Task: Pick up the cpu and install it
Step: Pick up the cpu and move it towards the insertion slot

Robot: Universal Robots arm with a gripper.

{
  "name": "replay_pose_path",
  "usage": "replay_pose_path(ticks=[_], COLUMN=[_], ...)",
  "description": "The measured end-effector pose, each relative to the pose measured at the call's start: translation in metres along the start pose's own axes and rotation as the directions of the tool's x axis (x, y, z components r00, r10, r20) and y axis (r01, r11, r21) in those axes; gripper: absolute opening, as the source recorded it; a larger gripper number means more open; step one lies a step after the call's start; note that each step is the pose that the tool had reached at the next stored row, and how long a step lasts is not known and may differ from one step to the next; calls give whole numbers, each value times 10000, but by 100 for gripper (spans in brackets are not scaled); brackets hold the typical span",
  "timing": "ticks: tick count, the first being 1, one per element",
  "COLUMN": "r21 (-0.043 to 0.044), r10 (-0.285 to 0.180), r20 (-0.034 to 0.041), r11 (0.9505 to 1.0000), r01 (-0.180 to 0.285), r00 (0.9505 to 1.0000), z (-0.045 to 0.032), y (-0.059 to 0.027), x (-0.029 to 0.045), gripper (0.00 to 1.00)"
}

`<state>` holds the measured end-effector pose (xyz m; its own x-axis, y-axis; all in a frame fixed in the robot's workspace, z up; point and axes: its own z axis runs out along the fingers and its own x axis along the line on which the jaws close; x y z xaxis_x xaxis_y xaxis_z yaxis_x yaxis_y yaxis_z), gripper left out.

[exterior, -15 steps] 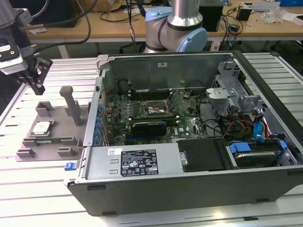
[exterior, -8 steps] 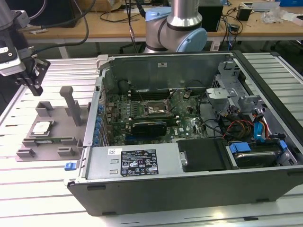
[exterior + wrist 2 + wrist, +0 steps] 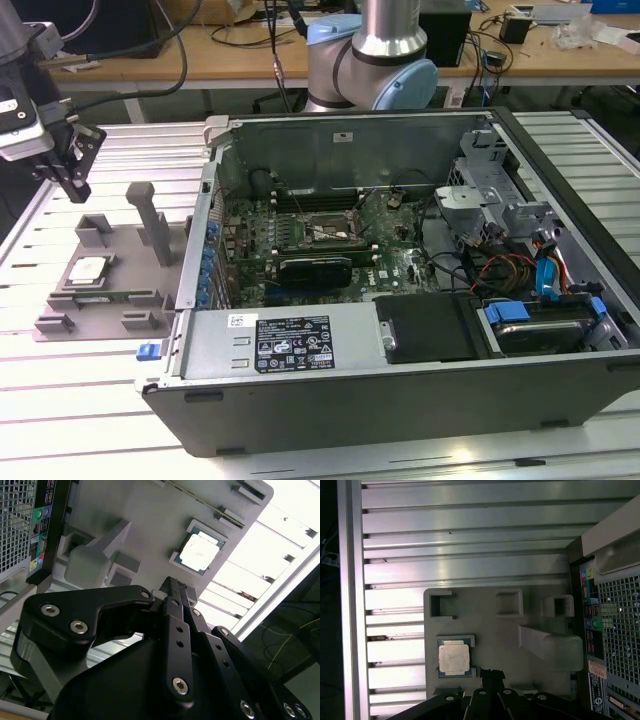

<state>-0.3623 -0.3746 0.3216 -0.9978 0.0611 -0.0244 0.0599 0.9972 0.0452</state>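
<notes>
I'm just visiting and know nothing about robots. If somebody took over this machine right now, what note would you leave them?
Gripper: it hangs above the grey tray, at the exterior view's left of the open computer case. It is not holding the cpu.
Cpu: it lies flat in its recess on the tray, apart from the gripper. Both wrist views show it just beyond the gripper's tip.
Done: nothing yet that shows; the cpu is not picked up.
Left: picking up the cpu and installing it in the case.

silvery square cpu (image 3: 89, 269), flat in grey holder (image 3: 60, 310)
</notes>
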Motion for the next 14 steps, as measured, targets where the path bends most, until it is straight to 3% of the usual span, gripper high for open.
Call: replay_pose_path(ticks=[4,14], r21=[0,0], r10=[0,0], r20=[0,-1], r11=[10000,10000], r01=[0,0], r00=[10000,10000], z=[4,126], y=[-1,-45], x=[12,127], gripper=[11,11])
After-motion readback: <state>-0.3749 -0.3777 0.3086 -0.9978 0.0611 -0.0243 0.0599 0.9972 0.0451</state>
